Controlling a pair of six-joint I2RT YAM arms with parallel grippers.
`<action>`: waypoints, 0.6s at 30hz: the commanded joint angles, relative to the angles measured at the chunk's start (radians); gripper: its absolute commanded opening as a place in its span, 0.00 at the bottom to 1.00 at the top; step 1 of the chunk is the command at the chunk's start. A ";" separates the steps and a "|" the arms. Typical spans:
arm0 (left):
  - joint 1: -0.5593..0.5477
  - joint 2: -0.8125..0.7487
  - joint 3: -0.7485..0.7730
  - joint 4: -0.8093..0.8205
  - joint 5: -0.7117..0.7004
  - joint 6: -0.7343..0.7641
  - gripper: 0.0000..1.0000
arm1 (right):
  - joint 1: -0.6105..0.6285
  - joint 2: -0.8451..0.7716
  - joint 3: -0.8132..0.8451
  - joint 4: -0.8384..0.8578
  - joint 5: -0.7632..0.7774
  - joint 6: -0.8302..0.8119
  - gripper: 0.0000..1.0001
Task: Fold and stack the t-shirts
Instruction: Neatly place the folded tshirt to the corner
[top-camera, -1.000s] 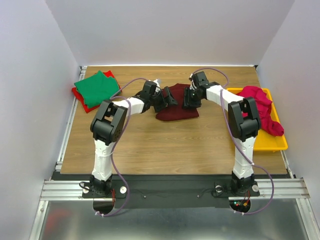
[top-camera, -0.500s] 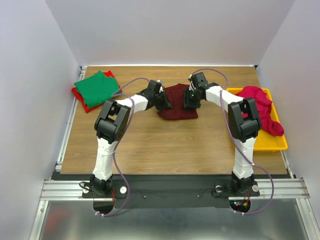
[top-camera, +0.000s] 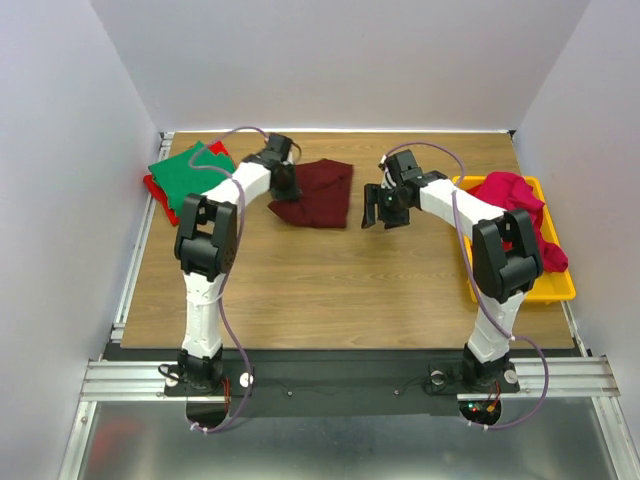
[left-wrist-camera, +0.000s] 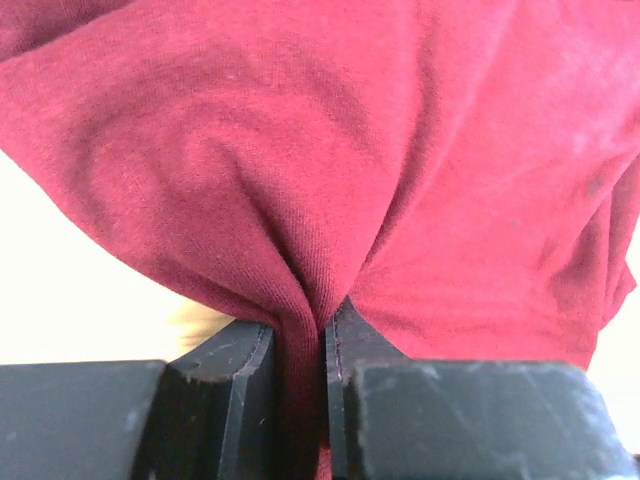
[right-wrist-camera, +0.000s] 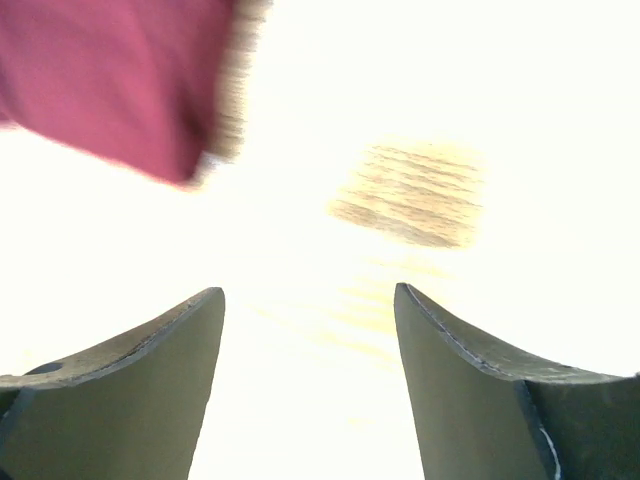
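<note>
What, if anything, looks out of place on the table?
Only the pink t-shirt stands out. It lies crumpled in the yellow tray and seems to hang over its right rim. The maroon t-shirt is bunched where the left pincer pinches it. The right pincer is open and holds nothing.

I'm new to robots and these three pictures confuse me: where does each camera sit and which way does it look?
Top view: fixed above and behind the arms, looking down on the table; both arms show whole, left gripper and right gripper included.
Left wrist: on the left arm, looking along its two fingers, shut on the maroon shirt.
Right wrist: on the right arm, looking past its open fingers at the table.
Shared: all three show the maroon shirt.
</note>
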 joint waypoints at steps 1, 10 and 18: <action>0.084 -0.076 0.161 -0.174 -0.083 0.176 0.00 | -0.004 -0.064 -0.002 -0.015 -0.013 -0.001 0.75; 0.142 0.054 0.544 -0.349 -0.068 0.337 0.00 | -0.004 -0.073 -0.016 -0.026 -0.056 -0.033 0.75; 0.245 0.016 0.563 -0.356 -0.037 0.349 0.00 | -0.004 -0.087 -0.049 -0.029 -0.070 -0.039 0.75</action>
